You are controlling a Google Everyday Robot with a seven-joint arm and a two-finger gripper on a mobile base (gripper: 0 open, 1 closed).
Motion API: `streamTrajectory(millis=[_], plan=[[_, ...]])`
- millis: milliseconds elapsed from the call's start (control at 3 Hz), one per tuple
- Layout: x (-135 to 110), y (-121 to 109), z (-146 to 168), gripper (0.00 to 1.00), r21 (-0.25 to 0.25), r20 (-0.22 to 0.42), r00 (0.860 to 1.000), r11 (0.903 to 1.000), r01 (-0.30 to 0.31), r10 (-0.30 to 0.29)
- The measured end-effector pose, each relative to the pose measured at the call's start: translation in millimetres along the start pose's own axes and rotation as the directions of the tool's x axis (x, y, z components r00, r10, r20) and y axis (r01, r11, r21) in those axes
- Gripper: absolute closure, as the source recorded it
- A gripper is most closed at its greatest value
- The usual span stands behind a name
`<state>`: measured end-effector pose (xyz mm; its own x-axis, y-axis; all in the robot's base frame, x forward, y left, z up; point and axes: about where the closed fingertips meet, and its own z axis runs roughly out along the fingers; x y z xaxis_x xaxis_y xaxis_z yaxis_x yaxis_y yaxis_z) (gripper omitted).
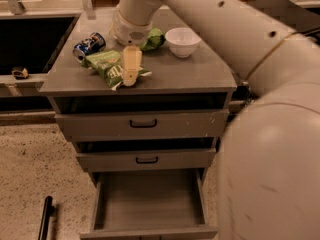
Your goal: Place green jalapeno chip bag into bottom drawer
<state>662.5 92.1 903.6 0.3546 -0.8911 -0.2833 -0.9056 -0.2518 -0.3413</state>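
The green jalapeno chip bag (pixel 106 66) lies flat on the grey cabinet top (pixel 180 74), near its front left, pale green with white lettering. My gripper (pixel 130 77) hangs from the white arm, directly over the bag's right part, its tan fingers pointing down at the bag. The bottom drawer (pixel 150 199) is pulled out at the cabinet's foot, showing a plain grey inside with nothing in it.
A soda can (pixel 88 45) lies on its side behind the bag at the left. A brighter green bag (pixel 154 39) and a white bowl (pixel 182 40) sit at the back. The two upper drawers (pixel 143 124) are shut. A black bar (pixel 45 216) lies on the floor at the left.
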Motion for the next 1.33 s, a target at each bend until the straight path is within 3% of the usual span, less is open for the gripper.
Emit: streamTrajectory(millis=[333,667,1000,1333], plan=[[-28.0,-24.0,34.5,0.0,-0.047,0.053,0.997,0.9973,0.055,-0.053],[-32.1,-30.0,37.4,0.0,-0.043,0.063,0.997,0.9974,0.057,-0.055],[-29.5,-27.7,53.3,0.0,-0.085,0.07,0.997,0.9957,0.036,-0.03],[-19.0,-23.1,73.0,0.0,-0.138,0.052,0.998,0.99,-0.028,0.036]])
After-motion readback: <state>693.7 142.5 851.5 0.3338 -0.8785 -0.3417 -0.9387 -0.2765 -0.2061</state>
